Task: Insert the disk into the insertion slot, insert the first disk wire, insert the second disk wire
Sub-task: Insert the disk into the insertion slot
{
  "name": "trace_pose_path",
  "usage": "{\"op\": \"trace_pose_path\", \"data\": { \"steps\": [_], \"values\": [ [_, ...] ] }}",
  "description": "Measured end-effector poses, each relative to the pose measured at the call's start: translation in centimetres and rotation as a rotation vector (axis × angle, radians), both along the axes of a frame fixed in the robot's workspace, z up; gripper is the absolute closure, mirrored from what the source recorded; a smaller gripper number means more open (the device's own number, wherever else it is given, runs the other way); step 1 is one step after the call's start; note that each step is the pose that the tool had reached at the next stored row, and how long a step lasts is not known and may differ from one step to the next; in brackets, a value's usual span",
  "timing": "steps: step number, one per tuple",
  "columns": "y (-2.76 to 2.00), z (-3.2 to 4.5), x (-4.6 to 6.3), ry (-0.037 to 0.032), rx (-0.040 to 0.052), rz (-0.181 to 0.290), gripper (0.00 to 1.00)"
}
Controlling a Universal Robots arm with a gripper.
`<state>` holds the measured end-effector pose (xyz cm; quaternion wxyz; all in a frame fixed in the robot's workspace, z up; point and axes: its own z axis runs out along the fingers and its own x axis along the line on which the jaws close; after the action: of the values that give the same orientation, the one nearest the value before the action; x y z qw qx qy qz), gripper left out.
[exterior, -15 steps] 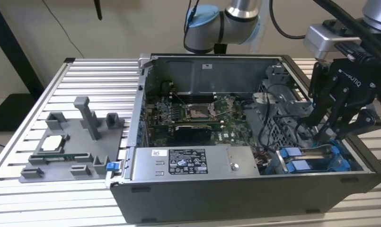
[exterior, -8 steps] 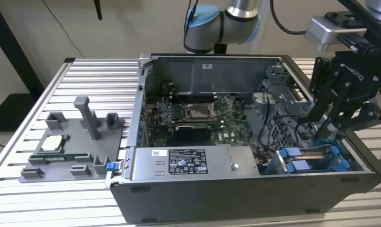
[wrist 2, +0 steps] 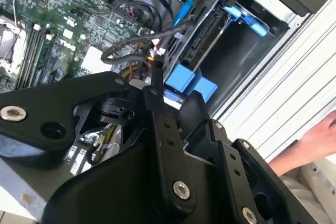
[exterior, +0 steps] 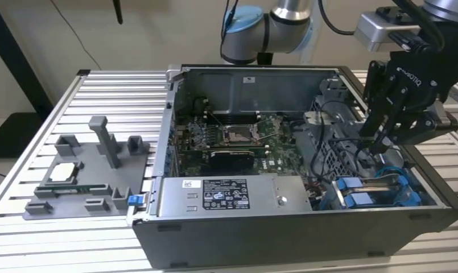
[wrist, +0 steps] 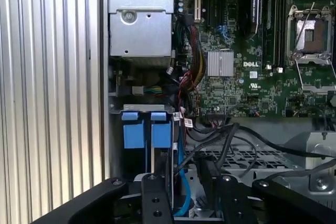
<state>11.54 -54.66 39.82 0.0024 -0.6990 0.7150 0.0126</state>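
At the exterior view's left, a grey fixture tray [exterior: 77,182] lies on the slatted metal worktop [exterior: 122,96]. It carries a square silver chip [exterior: 62,171] and a green memory stick [exterior: 71,188] among upright grey holders.

Next to it stands the open computer case [exterior: 289,239]. A silver power-supply box [exterior: 229,196] with a white label sits along the case's near edge. Behind the box lies the green motherboard [exterior: 221,136] with its square processor socket [exterior: 237,133] open. The robot arm [exterior: 278,23] reaches in from above the case's far wall.

Further toward the exterior view's right is the grey perforated drive cage [exterior: 337,149], with black wires [exterior: 342,114] draped over it. The black tool [exterior: 379,147] hangs over this cage, pointing down, close above the blue fittings.

In the second wrist view a black wire [wrist 2: 134,46] loops in and ends right at the tool's tip. A blue cable [wrist 2: 189,4] curves past beyond it. The tool is released, not clenched on that wire, though the wires and its own black body crowd the tip.

The disk [exterior: 356,199] sits in the insertion slot [exterior: 396,182] at the case's near corner on the exterior view's right. The two square blue tabs [wrist: 147,129] of its carrier stand side by side facing outward, beside the power-supply box in the first wrist view.

At the edge of the second wrist view, a person's hand [wrist 2: 315,140] rests over the worktop, just outside the case wall.
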Motion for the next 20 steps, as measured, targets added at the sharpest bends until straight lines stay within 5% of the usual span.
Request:
{"op": "trace_pose_path", "data": {
  "steps": [11, 20],
  "values": [
    [0.44, -0.86, 0.0, -0.0100, 0.0030, 0.004, 0.00],
    [0.44, -1.20, 0.0, -0.0186, 0.0234, 0.012, 0.00]
  ]
}}
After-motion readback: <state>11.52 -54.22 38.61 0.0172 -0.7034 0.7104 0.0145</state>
